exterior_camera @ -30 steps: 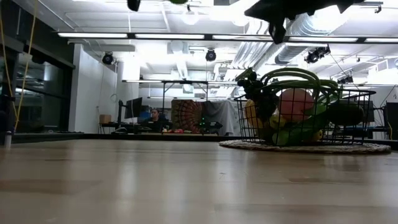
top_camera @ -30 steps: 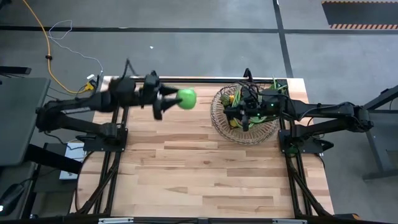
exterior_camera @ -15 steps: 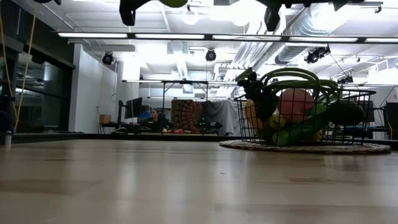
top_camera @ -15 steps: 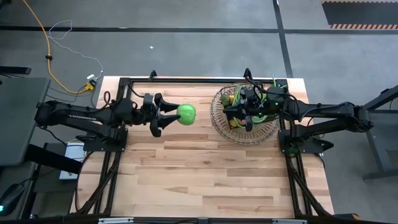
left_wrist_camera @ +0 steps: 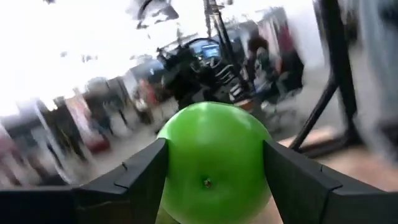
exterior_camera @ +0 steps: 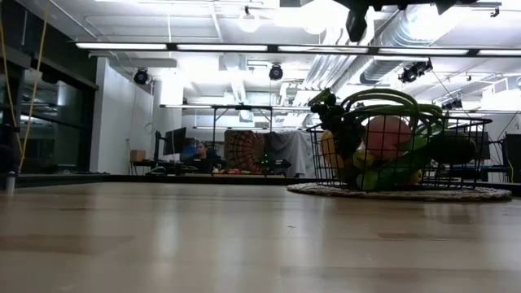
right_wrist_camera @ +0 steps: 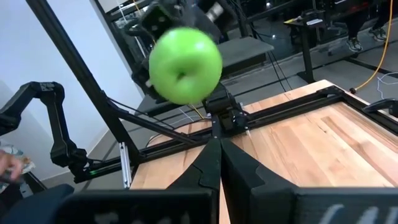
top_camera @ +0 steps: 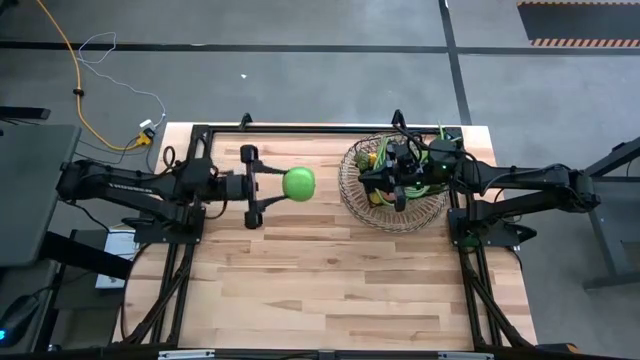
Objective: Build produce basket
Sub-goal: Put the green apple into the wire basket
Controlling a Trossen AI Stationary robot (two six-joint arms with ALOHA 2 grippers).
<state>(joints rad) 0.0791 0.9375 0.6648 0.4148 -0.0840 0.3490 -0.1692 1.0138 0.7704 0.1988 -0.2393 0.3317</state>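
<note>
Since a second ago your left arm has swung and levelled out, so the left gripper (top_camera: 268, 186) now points straight across the worktop (top_camera: 330, 290) toward the basket (top_camera: 392, 183), while the green apple (top_camera: 299, 184) has shifted toward the front in the overhead view. From the left wrist you see the apple (left_wrist_camera: 214, 163) pinched between the two fingers (left_wrist_camera: 134, 177), one on each side, held well above the wood; the low view confirms nothing of it hangs near the boards. It sits between the left arm's base and the basket, near the rim but not yet over it. Farther on, the basket (exterior_camera: 403, 163) already holds most of the load: a pink peach (exterior_camera: 386, 134), long green beans (exterior_camera: 391, 99) arching over the top, something yellow low down, and a dark rounded piece at the right edge that you cannot name from here. Your right gripper (top_camera: 397, 188) hangs over the basket with its fingers pressed together on nothing, as its wrist view shows. No loose produce lies on the bare worktop, so by my reading this apple is the last piece; what remains is to carry it over the rim and release it, with the right arm likely needing to clear the way.
</note>
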